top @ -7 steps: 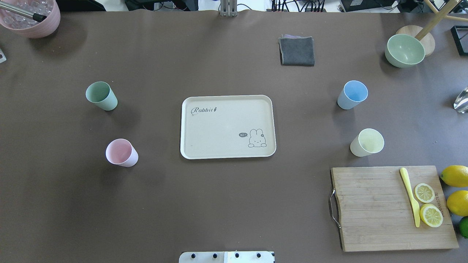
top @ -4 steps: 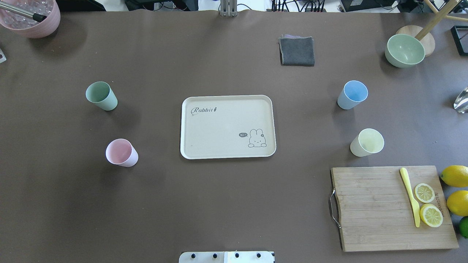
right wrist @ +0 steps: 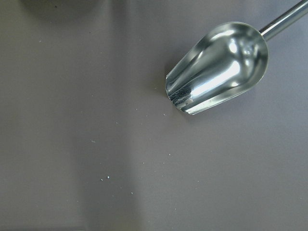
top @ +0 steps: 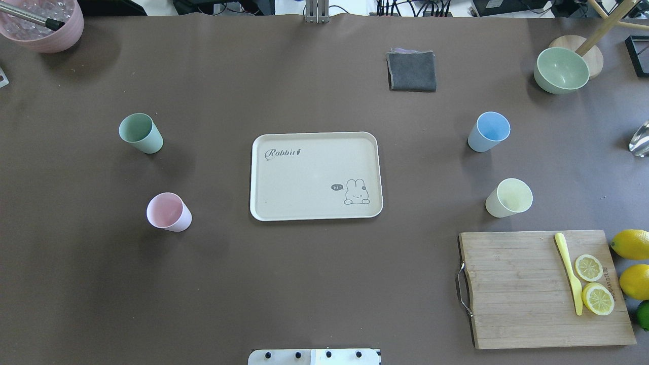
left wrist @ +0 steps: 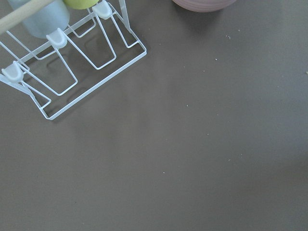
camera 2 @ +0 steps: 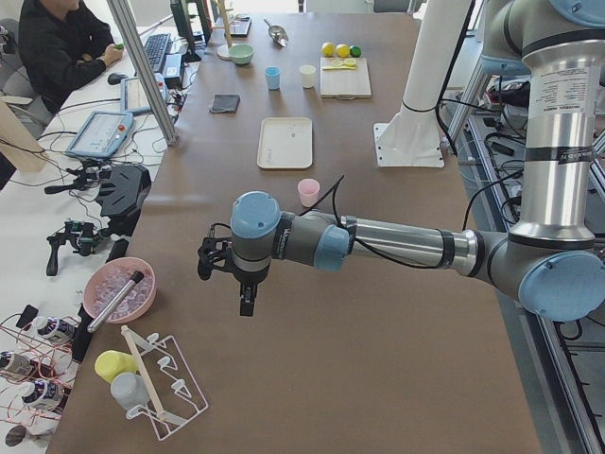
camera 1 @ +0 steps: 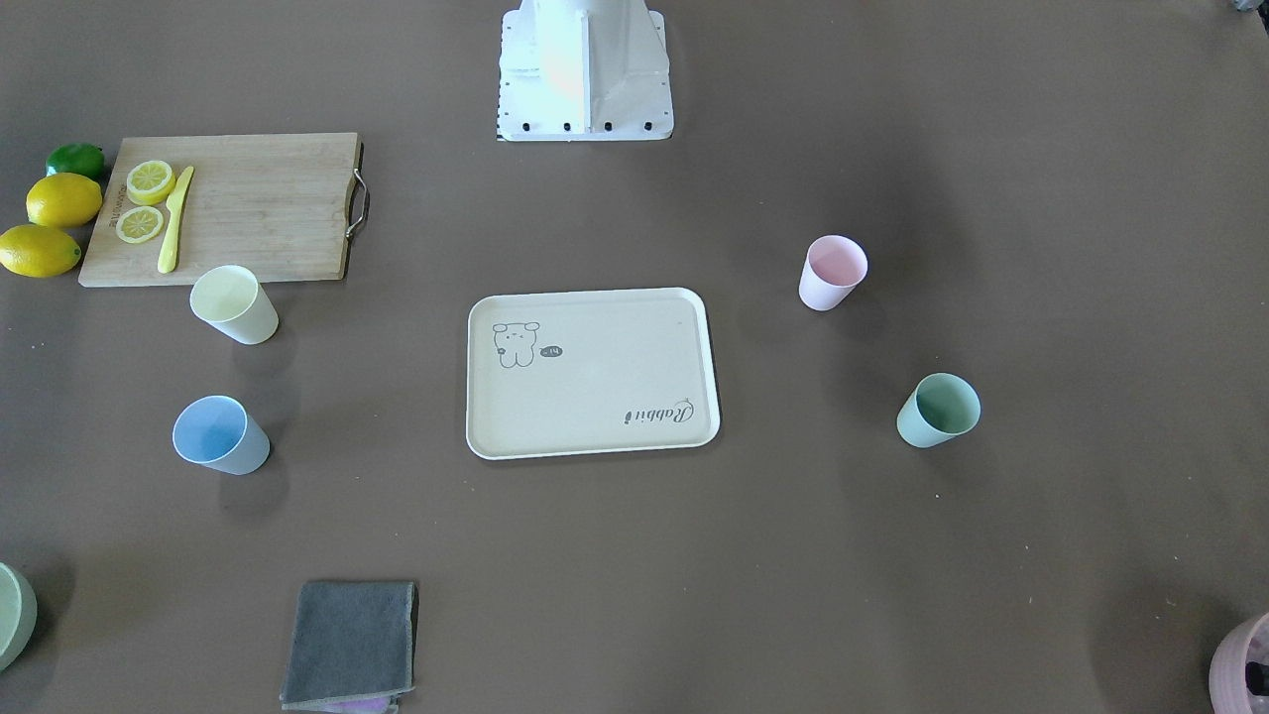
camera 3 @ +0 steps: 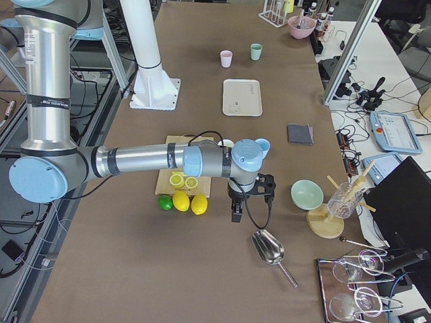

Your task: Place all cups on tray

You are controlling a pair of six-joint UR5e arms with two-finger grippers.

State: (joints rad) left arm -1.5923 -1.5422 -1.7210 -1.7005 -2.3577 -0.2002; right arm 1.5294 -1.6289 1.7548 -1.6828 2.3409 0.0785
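The cream tray [top: 315, 176] lies empty at the table's middle. A green cup [top: 140, 133] and a pink cup [top: 168, 212] stand upright to its left. A blue cup [top: 489, 131] and a pale yellow cup [top: 509, 197] stand upright to its right. Neither gripper shows in the overhead or front views. My left gripper [camera 2: 246, 301] hangs over the table's far left end, well away from the cups. My right gripper [camera 3: 235, 212] hangs over the far right end, past the lemons. Both are open.
A wooden cutting board [top: 545, 289] with a knife and lemon slices sits front right, with lemons [top: 631, 244] beside it. A grey cloth [top: 411, 70], a green bowl [top: 561, 70] and a pink bowl [top: 43, 23] stand at the back. A metal scoop [right wrist: 219, 67] lies under the right wrist and a wire rack [left wrist: 72, 62] under the left.
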